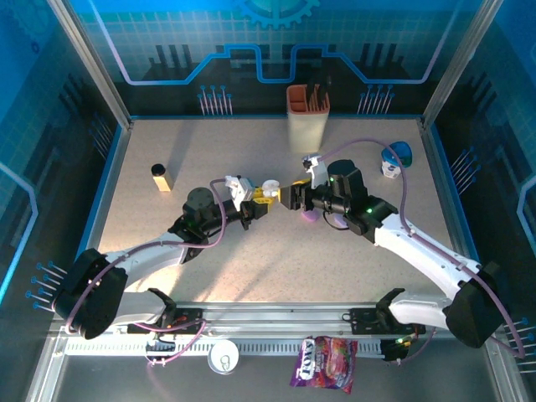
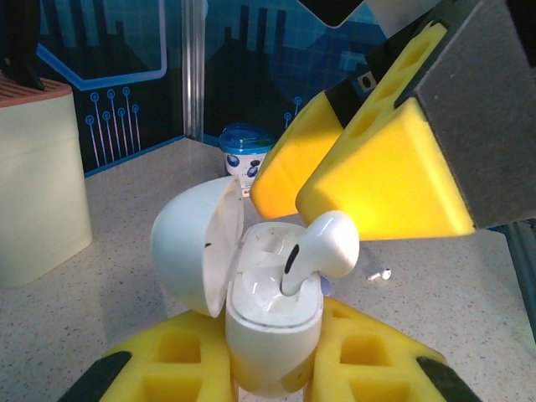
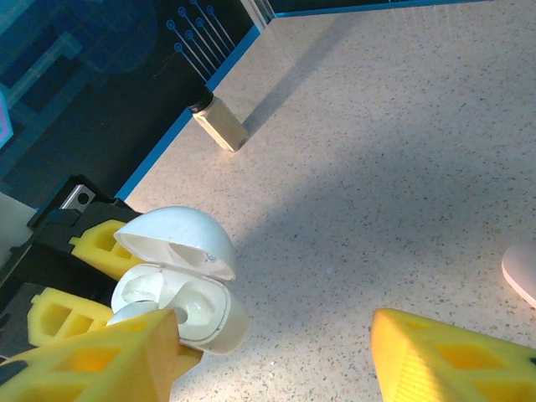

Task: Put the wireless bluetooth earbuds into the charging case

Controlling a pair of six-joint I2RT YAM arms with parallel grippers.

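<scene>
In the top view, the meeting point of the two arms at the centre of the tabletop (image 1: 251, 251) is too small to read. A lilac pebble-shaped thing (image 1: 310, 215) at about 4 o'clock from it is half covered by the right arm. In the right wrist view, a pale pink rounded thing (image 3: 521, 272) is cut off by the 3 o'clock edge. In the left wrist view, a tiny pale speck (image 2: 381, 274) lies on the tabletop just past the case, too small to name. The white charging case (image 2: 276, 322) stands upright, clamped at its base between the yellow pads of the left claw (image 2: 272, 377), which is closed tight on it. Its domed lid is swung open toward 9 o'clock in that view. One white earbud (image 2: 322, 247) sits in the well on the 3 o'clock side. Its stem is down inside and its rounded head is tilted out above the rim toward 2 o'clock. I cannot tell whether the second well holds anything. The right claw (image 3: 275, 322) has its jaws spread wide with nothing between them. One of its fingers (image 2: 377, 167) hangs just above the earbud's head, and I cannot tell whether they touch. Seen from above, a beige holder (image 1: 307, 126) with an orange rim stands at 12 o'clock from the case, and the dark pieces inside it are hard to make out. A blue-lidded cup (image 1: 394, 159) sits at 2 o'clock and a small dark-capped bottle (image 1: 161, 177) at 9 o'clock. A purple sweet packet (image 1: 325, 362) lies on the rail at 6 o'clock.
</scene>
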